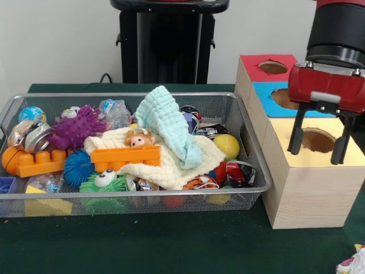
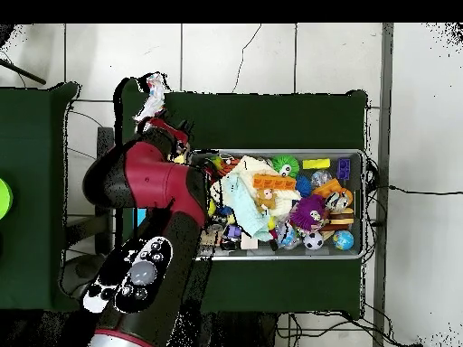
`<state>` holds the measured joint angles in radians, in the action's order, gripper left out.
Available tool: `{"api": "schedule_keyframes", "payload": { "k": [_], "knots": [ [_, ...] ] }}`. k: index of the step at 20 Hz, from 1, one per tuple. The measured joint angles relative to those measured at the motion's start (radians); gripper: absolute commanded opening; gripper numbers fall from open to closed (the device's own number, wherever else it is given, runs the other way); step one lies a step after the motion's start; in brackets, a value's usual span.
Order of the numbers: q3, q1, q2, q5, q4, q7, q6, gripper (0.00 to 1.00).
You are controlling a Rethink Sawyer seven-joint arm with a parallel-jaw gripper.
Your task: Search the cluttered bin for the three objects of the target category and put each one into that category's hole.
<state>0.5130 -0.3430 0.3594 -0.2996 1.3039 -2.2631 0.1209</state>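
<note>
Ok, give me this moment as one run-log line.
gripper: open, empty, over yellow box hole | bin: full, cloths on top | wrapper: on table beside boxes

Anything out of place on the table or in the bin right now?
One thing: a crumpled printed wrapper lies on the green tablecloth at the near right corner in the front view, outside the wire bin. The gripper hangs open and empty above the yellow-topped box. Otherwise nothing stands out.
</note>
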Motion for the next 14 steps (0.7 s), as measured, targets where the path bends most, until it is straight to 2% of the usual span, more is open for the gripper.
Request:
{"api": "schedule_keyframes", "payload": {
  "k": [4, 14],
  "knots": [
    [-0.004, 0.027, 0.008, 0.029, -0.009, 0.0, 0.0, 1.0],
    [-0.008, 0.076, -0.014, 0.078, -0.091, 0.0, 0.0, 1.0]
  ]
}}
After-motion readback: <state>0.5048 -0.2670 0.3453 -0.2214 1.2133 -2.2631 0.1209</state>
